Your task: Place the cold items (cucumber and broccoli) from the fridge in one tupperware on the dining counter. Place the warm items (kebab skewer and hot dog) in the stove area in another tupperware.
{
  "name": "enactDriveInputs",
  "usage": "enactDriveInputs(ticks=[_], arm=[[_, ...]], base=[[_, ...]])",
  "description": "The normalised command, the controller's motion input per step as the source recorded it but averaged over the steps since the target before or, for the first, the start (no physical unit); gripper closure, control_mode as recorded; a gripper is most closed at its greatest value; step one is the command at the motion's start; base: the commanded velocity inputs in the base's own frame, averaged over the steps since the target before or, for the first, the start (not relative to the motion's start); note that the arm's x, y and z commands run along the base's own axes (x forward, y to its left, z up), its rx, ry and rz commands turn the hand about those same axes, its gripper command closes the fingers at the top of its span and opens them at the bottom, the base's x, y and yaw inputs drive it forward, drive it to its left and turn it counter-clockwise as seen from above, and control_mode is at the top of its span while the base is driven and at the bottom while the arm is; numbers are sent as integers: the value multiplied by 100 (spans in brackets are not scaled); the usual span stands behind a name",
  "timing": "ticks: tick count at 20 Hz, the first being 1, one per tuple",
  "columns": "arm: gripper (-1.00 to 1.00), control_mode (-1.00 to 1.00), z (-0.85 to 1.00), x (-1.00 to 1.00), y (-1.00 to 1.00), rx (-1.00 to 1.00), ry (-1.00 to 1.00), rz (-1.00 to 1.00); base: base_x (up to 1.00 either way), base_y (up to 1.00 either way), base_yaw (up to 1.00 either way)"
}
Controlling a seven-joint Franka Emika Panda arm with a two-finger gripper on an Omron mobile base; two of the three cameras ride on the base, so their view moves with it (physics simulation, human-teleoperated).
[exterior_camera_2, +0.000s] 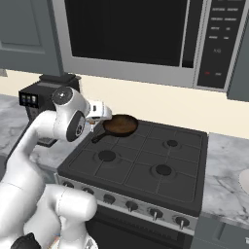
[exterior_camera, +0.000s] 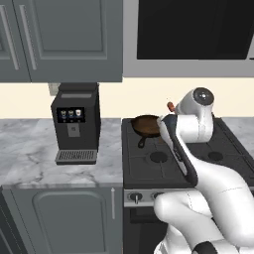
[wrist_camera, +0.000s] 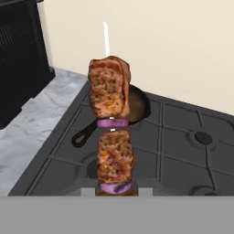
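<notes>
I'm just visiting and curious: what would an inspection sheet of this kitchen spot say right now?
Surface: black stove, marble counter beside it.
Job's things: kebab skewer lifted above the stove; the other foods and tupperware not seen here.
Clutter: dark pan on the rear burner, looks empty.
Gripper: gripper shut on the kebab skewer.
Cables: nothing seen.
Surroundings: coffee machine on the counter, microwave above the stove, grey cabinets overhead.

Both base views flank the stove (exterior_camera: 198,149), hand view close.
</notes>
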Motion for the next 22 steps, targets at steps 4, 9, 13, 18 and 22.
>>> enactDriveInputs(ticks=[4, 9, 13, 18, 22], arm=[[100, -100, 55, -76, 10, 0, 0, 0], [100, -100, 62, -65, 11, 0, 2, 0], [100, -100, 44, -77, 10, 0, 8, 1], [100, -100, 33, -74, 18, 0, 2, 0], [100, -100, 12, -60, 23, 0, 0, 0]], base=[[0, 0, 0], [0, 0, 0], [0, 0, 0], [0, 0, 0], [0, 0, 0]])
